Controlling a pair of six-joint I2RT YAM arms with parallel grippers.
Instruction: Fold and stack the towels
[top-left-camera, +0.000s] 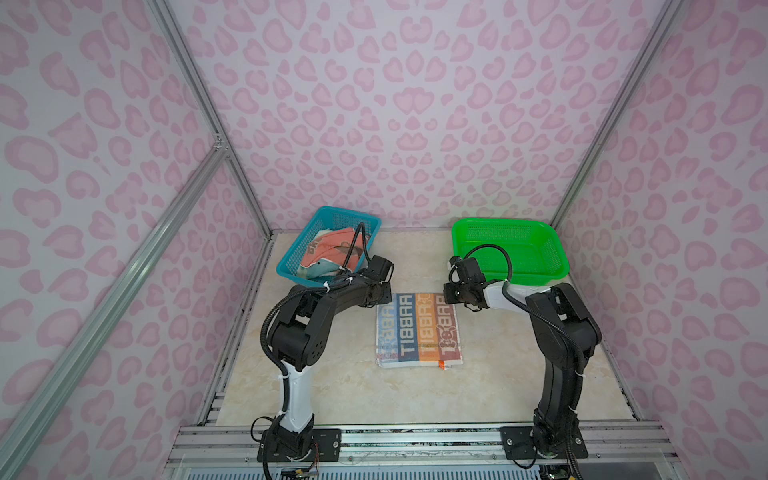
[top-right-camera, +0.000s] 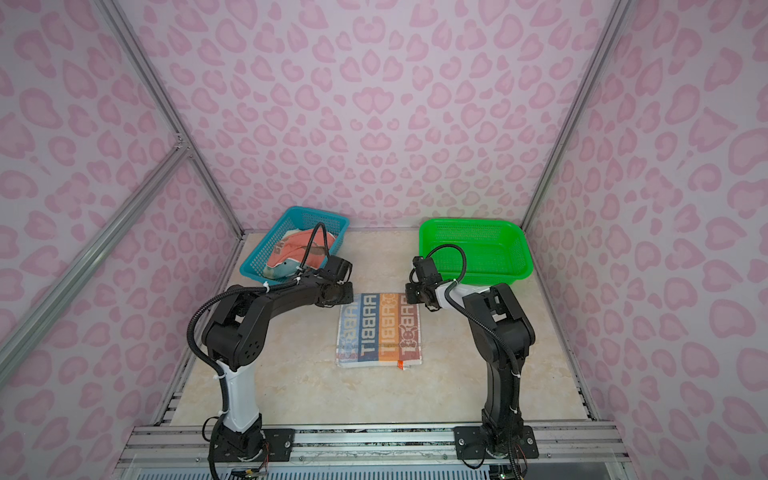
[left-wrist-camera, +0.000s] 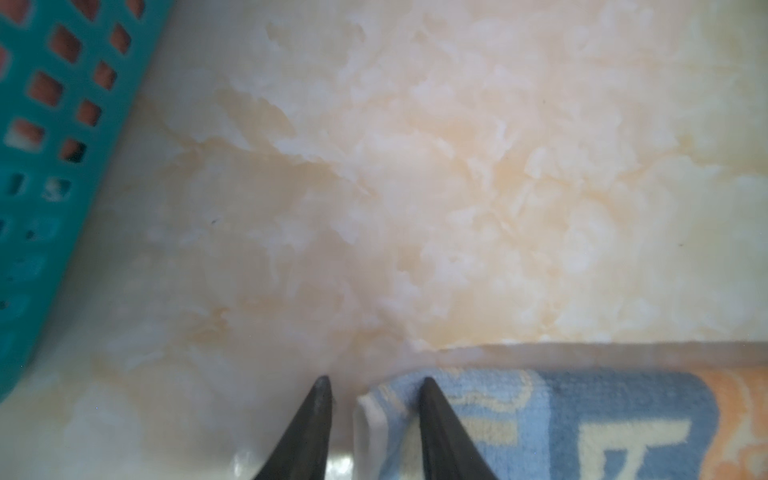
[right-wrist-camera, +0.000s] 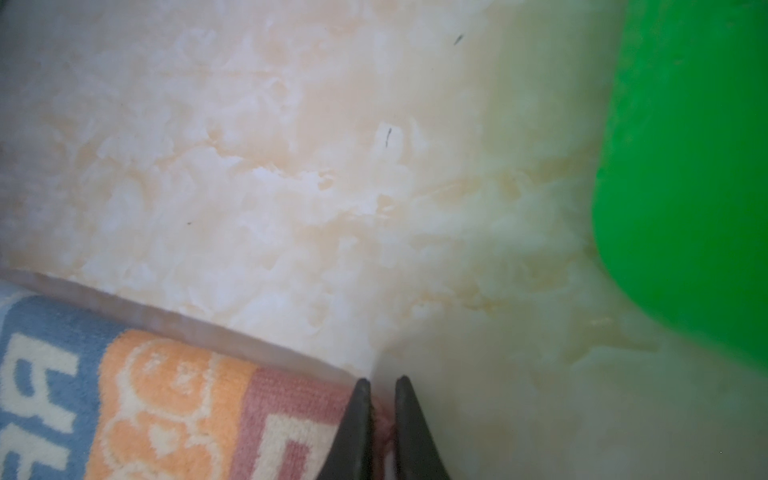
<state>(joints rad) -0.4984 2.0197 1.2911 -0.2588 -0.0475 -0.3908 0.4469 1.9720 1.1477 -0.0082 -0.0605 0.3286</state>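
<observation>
Two claws at far corners of striped towel (top-left-camera: 417, 330), flat mid-table. Right gripper (right-wrist-camera: 382, 380) clenched on its corner; left gripper (left-wrist-camera: 374, 380) jaws apart, straddling hem. First fold done, I reckon: needs left pinch, then even tug to straighten folded edge.

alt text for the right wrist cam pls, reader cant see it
The right end effector is shut on the pink-red corner of the striped towel, which lies on the cream marble-look table. A blurred green basket stands on the table beyond the corner.
</observation>
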